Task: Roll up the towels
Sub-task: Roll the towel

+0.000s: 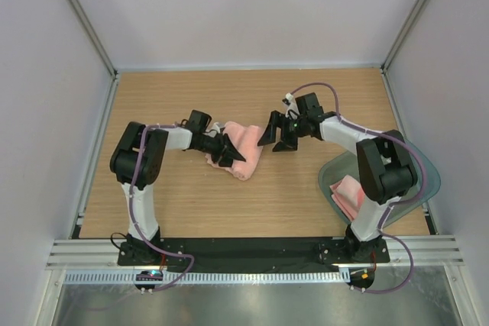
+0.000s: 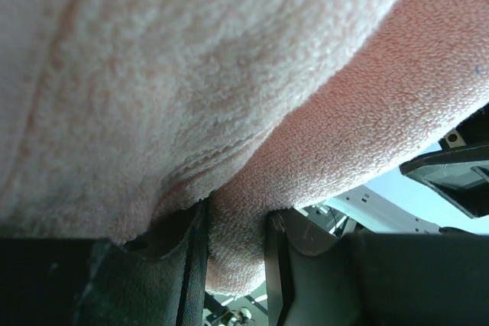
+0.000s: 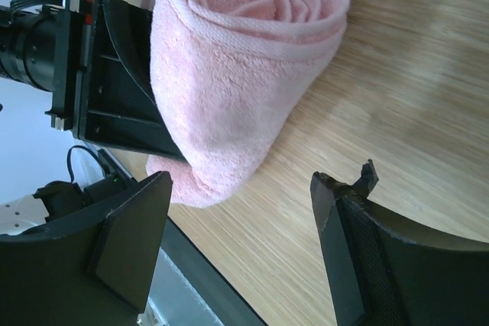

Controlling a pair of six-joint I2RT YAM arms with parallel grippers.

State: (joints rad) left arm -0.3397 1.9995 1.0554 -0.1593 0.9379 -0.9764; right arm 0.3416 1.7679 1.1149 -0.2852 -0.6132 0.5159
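A salmon-pink towel (image 1: 246, 145) lies rolled up on the wooden table, left of centre. My left gripper (image 1: 229, 150) is shut on it from the left. In the left wrist view the towel (image 2: 229, 74) fills the frame, and a fold of terry cloth is pinched between the jaws of the left gripper (image 2: 237, 223). My right gripper (image 1: 276, 137) hovers just right of the roll, open and apart from it. The right wrist view shows the roll's spiral end (image 3: 244, 5) beyond the empty right gripper (image 3: 241, 188). A second towel (image 1: 348, 195) lies in the tub.
A translucent grey-green plastic tub (image 1: 424, 181) stands at the right edge of the table, partly under my right arm. White walls close in the table on three sides. Bare wood (image 1: 229, 204) stretches in front of the rolled towel.
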